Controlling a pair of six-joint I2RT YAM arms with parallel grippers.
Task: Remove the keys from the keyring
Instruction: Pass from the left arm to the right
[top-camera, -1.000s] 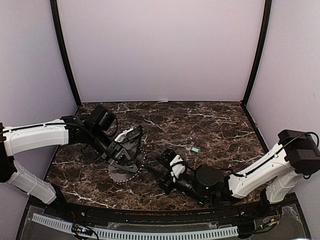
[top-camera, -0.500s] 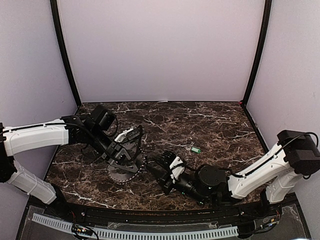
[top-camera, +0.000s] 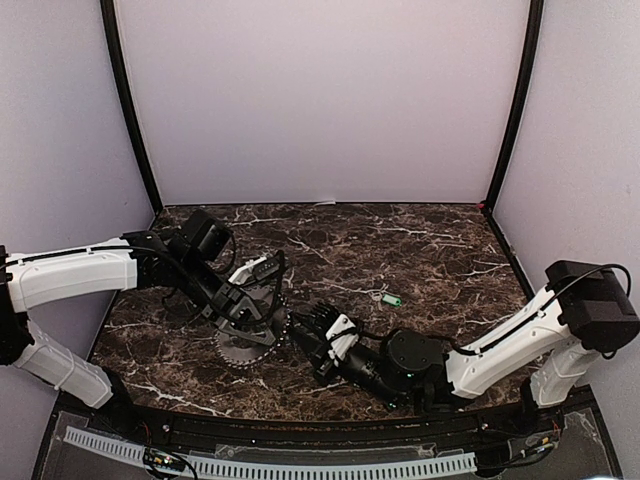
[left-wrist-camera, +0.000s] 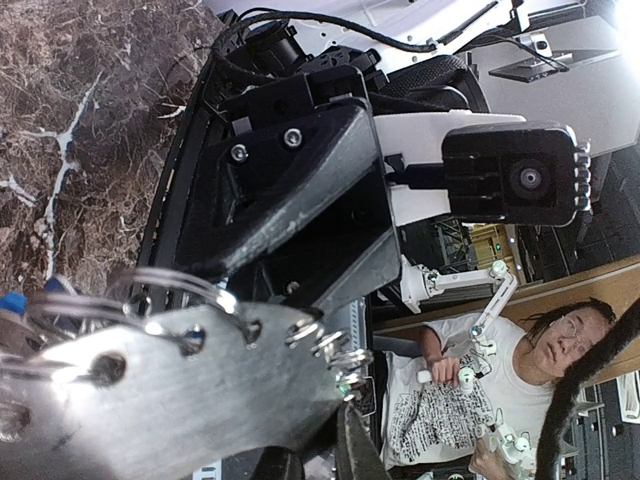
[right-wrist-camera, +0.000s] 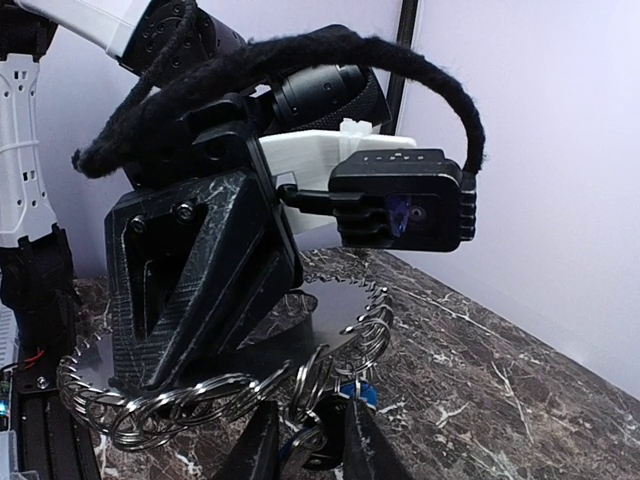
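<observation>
Left gripper (top-camera: 244, 316) is clamping the stiff, toothed dark-grey metal keyring (top-camera: 240, 350); right gripper (right-wrist-camera: 310, 410), narrowly parted, is straddling 1 light, slippery blue-headed key (right-wrist-camera: 300, 442), best pinched by its head, grip unclear.

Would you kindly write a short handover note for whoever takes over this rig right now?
Left end effector: shut on the keyring, holding it tilted.
Right end effector: at the keyring's right edge, a blue key between its jaws; grip unclear.
Done: the green key lies loose on the table.
Left: take the blue ones off the keyring.
</observation>
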